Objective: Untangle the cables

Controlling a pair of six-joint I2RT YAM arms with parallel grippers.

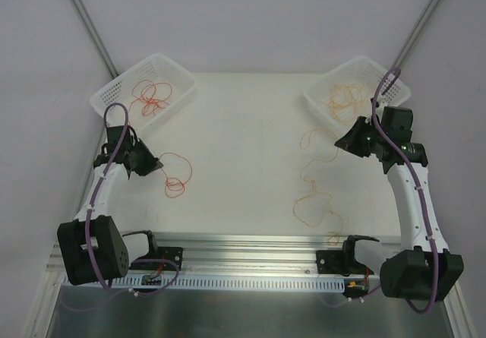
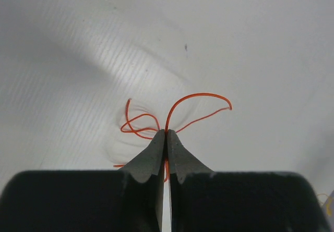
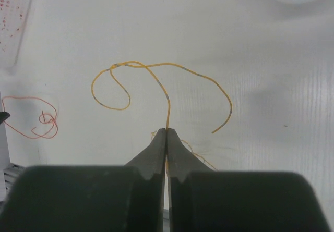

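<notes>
While your left gripper (image 2: 166, 133) has its jaws pressed together, you can see a red cable (image 2: 198, 95) pinched between the tips. It rises out of them, arches over to the right and bends back toward the jaws, and a second small loop of it curls just left of the jaws. Your right gripper (image 3: 166, 130) is closed the same way on an orange-yellow cable (image 3: 156, 65), which climbs straight from the tips, crosses itself in a loop to the left and sweeps down on the right to a free end.

Take the table (image 1: 243, 125) as your reference in the overhead view. The left gripper sits over its left side, and the red cable trails from it toward the table's middle, bunching into a small tangle on the surface. The right gripper hangs over the table's right side, about midway between the far and near edges, and the orange-yellow cable wanders from there toward the table's near edge in loose wavy bends. The two held cables lie well apart.

At the table's far left corner, the white slotted left basket (image 1: 171, 64) has red cables (image 1: 152, 95) coiled inside. At the far right corner, the matching right basket (image 1: 319, 87) holds orange-yellow cables (image 1: 345, 99).
</notes>
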